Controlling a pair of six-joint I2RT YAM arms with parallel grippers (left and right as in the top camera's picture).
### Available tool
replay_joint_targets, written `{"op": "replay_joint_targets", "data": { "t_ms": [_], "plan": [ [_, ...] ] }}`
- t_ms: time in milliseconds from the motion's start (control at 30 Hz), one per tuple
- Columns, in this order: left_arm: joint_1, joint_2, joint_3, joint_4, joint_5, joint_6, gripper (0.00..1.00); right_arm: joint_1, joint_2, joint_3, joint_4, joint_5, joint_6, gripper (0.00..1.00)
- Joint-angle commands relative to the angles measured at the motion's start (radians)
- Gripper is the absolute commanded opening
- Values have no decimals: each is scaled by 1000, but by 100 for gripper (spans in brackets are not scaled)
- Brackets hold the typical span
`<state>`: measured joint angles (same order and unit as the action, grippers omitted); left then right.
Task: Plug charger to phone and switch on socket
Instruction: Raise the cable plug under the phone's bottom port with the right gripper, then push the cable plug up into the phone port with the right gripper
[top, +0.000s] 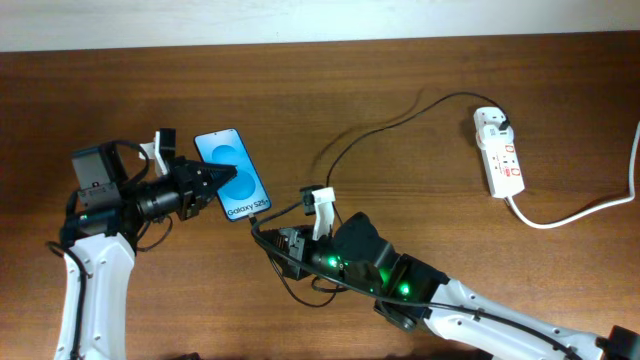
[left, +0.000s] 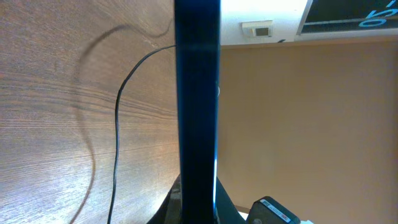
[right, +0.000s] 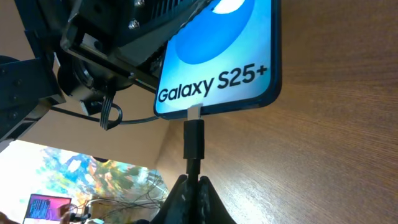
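The phone (top: 234, 175) with its bright blue screen is held tilted at the left of the table; my left gripper (top: 222, 180) is shut on it. In the left wrist view its black edge (left: 198, 93) stands upright between the fingers. My right gripper (top: 268, 228) is shut on the charger cable just behind the connector (right: 193, 140). The metal tip touches the phone's bottom edge (right: 214, 106). The charger cable (top: 370, 130) runs across the table to its black plug (top: 504, 125) in the white socket (top: 500, 152) at the far right.
The socket's thick white cord (top: 580, 212) curves off the right edge. Slack of the black charger cable hangs under the right arm. A loop of the charger cable (left: 118, 124) lies on the wood beside the phone.
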<state>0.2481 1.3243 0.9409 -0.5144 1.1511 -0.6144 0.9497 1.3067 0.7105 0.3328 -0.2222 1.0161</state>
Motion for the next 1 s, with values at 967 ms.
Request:
{"op": "replay_joint_targets", "data": {
  "t_ms": [967],
  "plan": [
    [-71, -4, 21, 6, 31, 63, 0, -15, 24, 9, 53, 102, -37, 4]
  ]
}}
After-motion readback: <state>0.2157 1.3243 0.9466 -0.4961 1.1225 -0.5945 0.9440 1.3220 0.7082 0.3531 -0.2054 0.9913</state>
